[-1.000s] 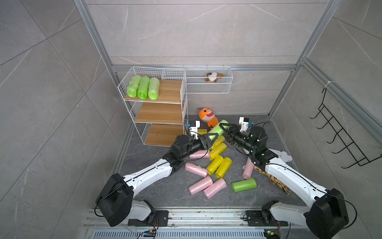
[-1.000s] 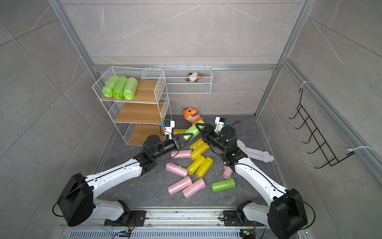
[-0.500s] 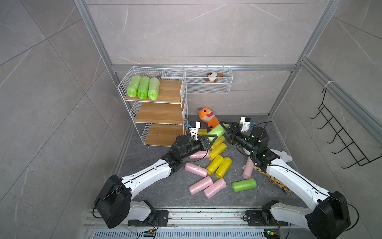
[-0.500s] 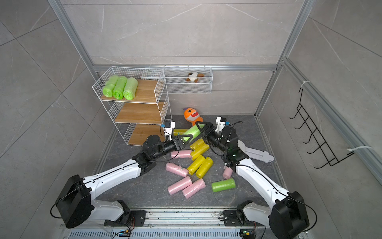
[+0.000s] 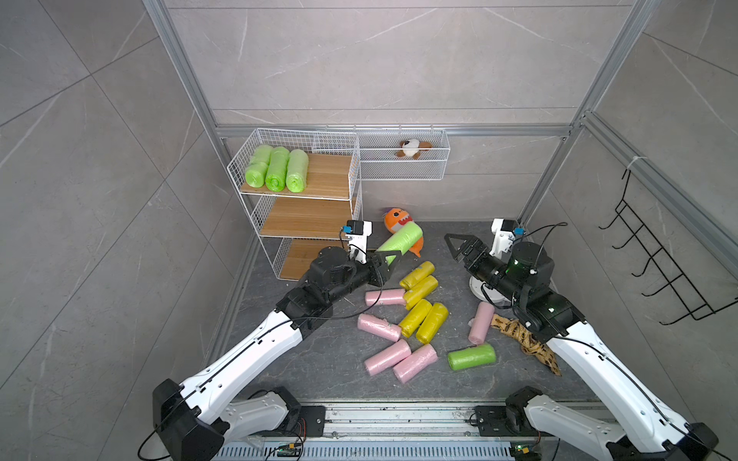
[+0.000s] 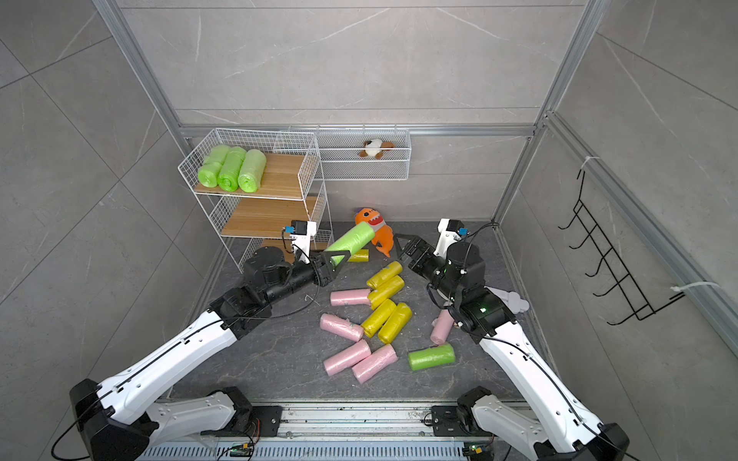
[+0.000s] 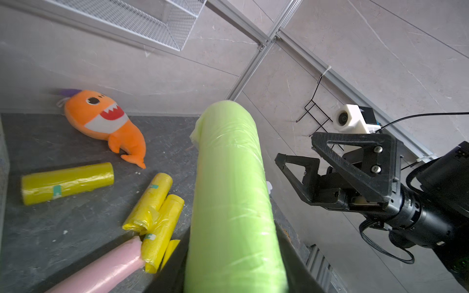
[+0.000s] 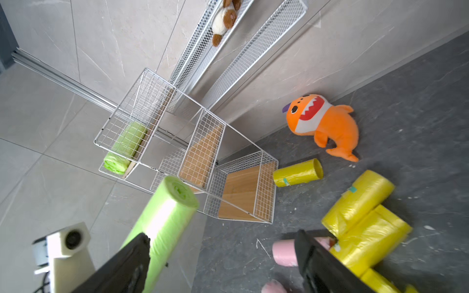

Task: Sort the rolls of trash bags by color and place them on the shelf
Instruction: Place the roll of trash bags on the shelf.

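My left gripper (image 5: 389, 258) (image 6: 337, 258) (image 7: 233, 263) is shut on one end of a lime green roll (image 5: 402, 238) (image 6: 354, 238) (image 7: 228, 182) (image 8: 167, 215), held tilted above the floor in front of the shelf (image 5: 327, 177) (image 6: 281, 175) (image 8: 238, 187). My right gripper (image 5: 455, 245) (image 6: 404, 247) (image 8: 222, 234) stands open and empty, apart from that roll on its left. Three green rolls (image 5: 277, 171) (image 6: 231, 169) lie on the shelf's top tier. Yellow rolls (image 5: 421, 303), pink rolls (image 5: 389, 355) and one green roll (image 5: 471, 356) lie scattered on the dark floor. One yellow roll (image 7: 66, 182) (image 8: 297, 172) lies by the shelf's lowest tier.
An orange plush shark (image 5: 395, 218) (image 7: 106, 121) (image 8: 322, 124) lies by the back wall behind the held roll. A long wire basket (image 5: 435, 167) with a small plush hangs on the wall. A spotted cloth (image 5: 523, 339) lies under my right arm. Black wire hooks (image 5: 659, 275) hang on the right wall.
My right gripper has let go of the green roll, opened wide and drawn back to the right. My left gripper has moved the roll to the left and a little up.
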Available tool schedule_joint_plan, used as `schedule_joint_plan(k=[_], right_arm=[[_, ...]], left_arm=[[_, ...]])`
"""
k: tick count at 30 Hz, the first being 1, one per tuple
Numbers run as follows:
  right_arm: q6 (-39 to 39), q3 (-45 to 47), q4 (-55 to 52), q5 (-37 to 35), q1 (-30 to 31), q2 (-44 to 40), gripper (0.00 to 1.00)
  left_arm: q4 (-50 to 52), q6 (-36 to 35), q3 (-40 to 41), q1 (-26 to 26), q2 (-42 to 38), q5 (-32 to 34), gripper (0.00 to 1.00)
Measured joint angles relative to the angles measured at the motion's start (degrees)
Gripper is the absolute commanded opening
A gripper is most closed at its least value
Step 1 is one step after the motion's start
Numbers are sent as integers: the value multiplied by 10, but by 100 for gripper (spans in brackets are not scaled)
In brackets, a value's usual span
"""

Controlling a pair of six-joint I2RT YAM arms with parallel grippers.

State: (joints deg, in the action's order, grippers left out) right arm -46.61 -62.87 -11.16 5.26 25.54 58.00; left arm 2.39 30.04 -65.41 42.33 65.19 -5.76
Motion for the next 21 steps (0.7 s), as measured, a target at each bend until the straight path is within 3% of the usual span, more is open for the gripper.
schedule_joint_plan(k=[8,21], right_arm=[[165,-84,-161,-43,26,0,93],[223,-84,-215,-51,32,-4,93]], left_arm=[[156,-83,-152,0,-5,82,14],[281,-173,-379,-3,59,223,13]])
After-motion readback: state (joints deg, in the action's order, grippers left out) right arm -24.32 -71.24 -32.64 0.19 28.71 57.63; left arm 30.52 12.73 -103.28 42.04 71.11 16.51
